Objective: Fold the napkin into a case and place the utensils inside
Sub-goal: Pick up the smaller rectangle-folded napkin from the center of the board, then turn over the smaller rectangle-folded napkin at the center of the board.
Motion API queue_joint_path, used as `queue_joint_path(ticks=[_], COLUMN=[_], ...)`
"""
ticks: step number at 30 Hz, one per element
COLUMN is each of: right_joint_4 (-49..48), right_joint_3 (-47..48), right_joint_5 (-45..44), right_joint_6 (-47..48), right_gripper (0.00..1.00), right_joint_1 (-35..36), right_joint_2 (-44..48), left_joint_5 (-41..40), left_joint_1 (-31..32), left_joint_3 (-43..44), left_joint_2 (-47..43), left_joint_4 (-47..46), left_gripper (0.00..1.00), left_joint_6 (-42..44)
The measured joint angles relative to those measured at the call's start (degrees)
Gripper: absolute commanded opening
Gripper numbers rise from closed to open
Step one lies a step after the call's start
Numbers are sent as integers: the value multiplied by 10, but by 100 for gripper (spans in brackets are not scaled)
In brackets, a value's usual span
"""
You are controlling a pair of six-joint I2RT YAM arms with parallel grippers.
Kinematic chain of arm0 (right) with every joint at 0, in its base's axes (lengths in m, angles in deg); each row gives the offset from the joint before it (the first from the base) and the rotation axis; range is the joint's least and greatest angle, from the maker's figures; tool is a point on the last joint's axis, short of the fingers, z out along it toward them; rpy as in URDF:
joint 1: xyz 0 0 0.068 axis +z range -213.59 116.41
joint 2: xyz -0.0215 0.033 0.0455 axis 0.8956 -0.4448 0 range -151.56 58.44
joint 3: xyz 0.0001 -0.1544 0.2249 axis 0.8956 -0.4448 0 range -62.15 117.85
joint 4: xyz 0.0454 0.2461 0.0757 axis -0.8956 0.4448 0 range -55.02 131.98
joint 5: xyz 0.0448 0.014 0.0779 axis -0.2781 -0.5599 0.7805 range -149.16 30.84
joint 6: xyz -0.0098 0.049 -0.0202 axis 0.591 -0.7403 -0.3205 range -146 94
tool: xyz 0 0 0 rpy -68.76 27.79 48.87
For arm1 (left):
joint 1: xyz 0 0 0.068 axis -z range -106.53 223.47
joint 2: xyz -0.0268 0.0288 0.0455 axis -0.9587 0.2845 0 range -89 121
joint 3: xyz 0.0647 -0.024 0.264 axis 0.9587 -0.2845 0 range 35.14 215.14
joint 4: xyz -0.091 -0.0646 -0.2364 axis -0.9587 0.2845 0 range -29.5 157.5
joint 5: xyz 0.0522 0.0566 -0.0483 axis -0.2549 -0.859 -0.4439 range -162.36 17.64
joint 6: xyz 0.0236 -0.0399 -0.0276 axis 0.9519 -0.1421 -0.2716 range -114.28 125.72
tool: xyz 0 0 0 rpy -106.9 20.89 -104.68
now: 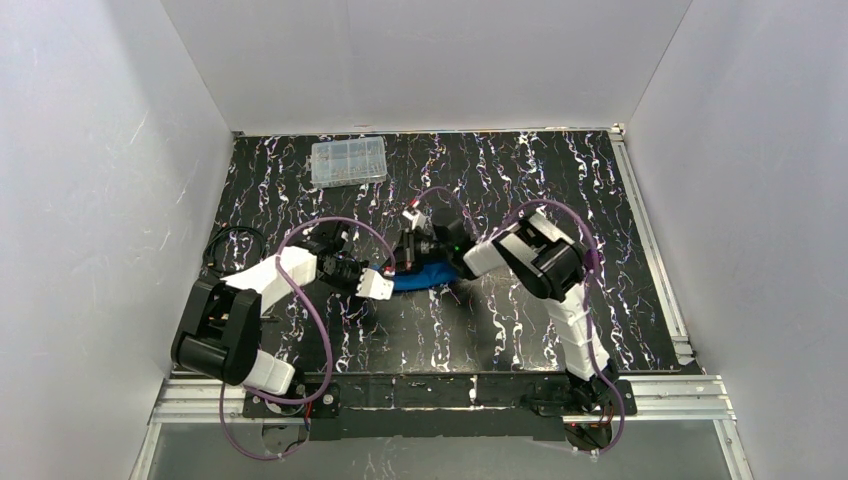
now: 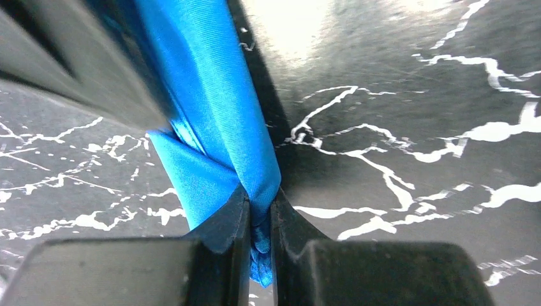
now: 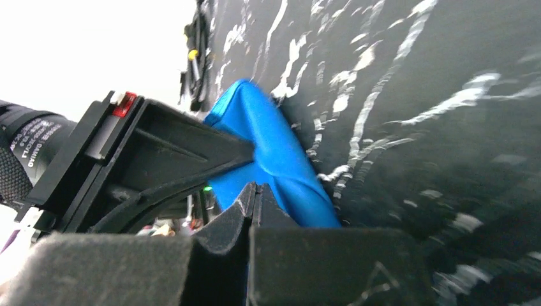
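Napkin [image 1: 428,276], centre of frame, is bunched, not yet a case. Left claw [image 2: 258,220] and right claw [image 3: 253,196] each pinch it. Utensils not in view; insertion remains.

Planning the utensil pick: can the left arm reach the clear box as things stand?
Probably not yet: the left gripper is shut on the napkin. The way from it to the clear box looks free, so once released, likely yes.

My bright blue, matte napkin [image 2: 210,115] is gathered into a narrow creased strip at the middle of the desk [image 1: 520,340]. Its ends are pinched in my left gripper [image 2: 258,220] and right gripper [image 3: 254,194].
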Motion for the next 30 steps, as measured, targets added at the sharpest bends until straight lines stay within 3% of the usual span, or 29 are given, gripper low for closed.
queue_joint_path(ticks=[3, 6, 12, 15, 21, 25, 30], right_joint_4=[110, 240, 321, 409, 641, 648, 642], right_joint_3=[7, 83, 161, 177, 210, 119, 31], right_joint_5=[8, -6, 23, 73, 93, 45, -87], right_joint_6=[64, 167, 320, 401, 544, 523, 488], right_gripper=[1, 1, 1, 1, 1, 1, 1], right_joint_1=[-38, -68, -64, -57, -50, -67, -109], right_joint_2=[40, 62, 72, 64, 42, 87, 216], left_joint_5=[14, 48, 174, 238, 341, 386, 363], left_joint_1=[1, 5, 14, 14, 9, -4, -23], left_joint_3=[35, 92, 238, 257, 250, 226, 198], left_joint_2=[1, 2, 27, 29, 46, 88, 164], left_joint_4=[82, 188, 390, 440, 468, 452, 409], left_gripper=[0, 0, 0, 0, 0, 0, 0], left_joint_6=[-16, -31, -97, -140, -246, -296, -369])
